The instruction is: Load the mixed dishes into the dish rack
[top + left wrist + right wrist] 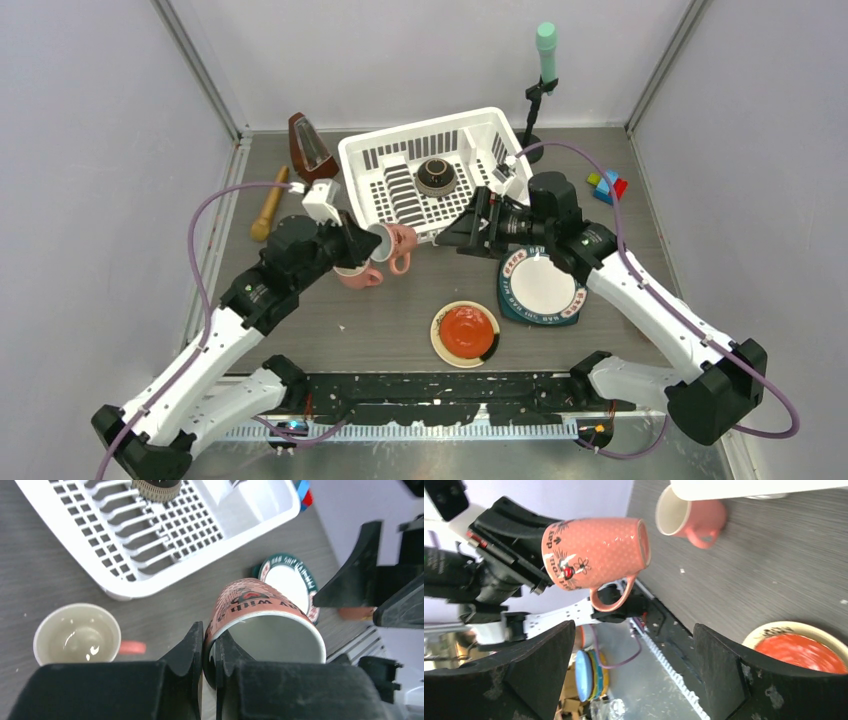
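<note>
**Top external**
- dish rack (420, 125): white, at the back of the worktop (400, 320).
- small brown bowl (436, 175): on the rack's grid floor, just beside the plate slots.
- held pink mug (392, 242): tipped on its side, clear of the worktop, just in front of the rack's near-left corner. It is clamped by the left fingers (360, 243).
- second pink mug (357, 277): on the worktop, just beside the held one.
- right fingers (468, 226): spread and empty, pointing at the held mug from the right.
- teal-rimmed plate (540, 288): flat on the worktop, beside the right forearm.
- cream plate with red centre (466, 332): flat on the worktop, nearer the bases.
- wooden stick (268, 205): left of the rack.
- toy blocks (608, 186): right of the rack.

**Left wrist**
- left fingers (192, 645): pinched narrow on the held pink mug (260, 615), with its wall between them.
- second pink mug (77, 635): upright, cream inside showing.
- dish rack (240, 530): beyond both mugs.
- teal-rimmed plate (287, 580): partly hidden behind the held mug.

**Right wrist**
- right fingers (539, 680): wide apart, nothing between them.
- held pink mug (594, 552): in the air.
- second pink mug (694, 512): on the worktop, close to the rack's edge.
- cream plate with red centre (799, 650): at the lower right.
</note>
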You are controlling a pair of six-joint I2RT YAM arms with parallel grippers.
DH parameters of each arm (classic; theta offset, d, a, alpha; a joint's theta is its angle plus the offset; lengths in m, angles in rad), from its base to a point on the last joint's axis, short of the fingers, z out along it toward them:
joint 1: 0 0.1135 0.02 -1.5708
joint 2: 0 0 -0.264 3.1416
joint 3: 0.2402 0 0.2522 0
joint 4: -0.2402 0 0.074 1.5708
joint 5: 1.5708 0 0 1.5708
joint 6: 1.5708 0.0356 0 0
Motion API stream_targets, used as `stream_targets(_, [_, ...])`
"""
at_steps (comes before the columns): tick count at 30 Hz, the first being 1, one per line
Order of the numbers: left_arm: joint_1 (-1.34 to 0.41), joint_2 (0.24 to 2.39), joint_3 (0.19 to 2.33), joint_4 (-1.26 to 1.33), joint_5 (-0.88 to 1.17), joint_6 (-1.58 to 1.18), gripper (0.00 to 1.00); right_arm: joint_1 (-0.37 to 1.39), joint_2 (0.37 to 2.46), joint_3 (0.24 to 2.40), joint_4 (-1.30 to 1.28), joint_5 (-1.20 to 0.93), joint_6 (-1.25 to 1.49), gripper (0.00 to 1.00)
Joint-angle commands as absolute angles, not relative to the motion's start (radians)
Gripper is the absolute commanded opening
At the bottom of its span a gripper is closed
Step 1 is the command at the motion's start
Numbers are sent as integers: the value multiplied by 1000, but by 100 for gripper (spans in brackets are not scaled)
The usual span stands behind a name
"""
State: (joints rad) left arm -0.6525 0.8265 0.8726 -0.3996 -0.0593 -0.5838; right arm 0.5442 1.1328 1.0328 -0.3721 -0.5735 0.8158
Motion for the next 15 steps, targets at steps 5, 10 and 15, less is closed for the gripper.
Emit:
stream_targets(5, [-489, 812, 773, 115, 206, -762, 0, 596, 1175, 949, 147, -728, 1163, 93])
stream_targets(10, [-467, 871, 727, 353, 257, -884, 0, 653, 1243, 966, 276, -693, 1237, 91])
stream_targets(15, [-463, 888, 720, 460, 271, -940, 0, 677, 1297, 989, 294, -626, 1271, 86])
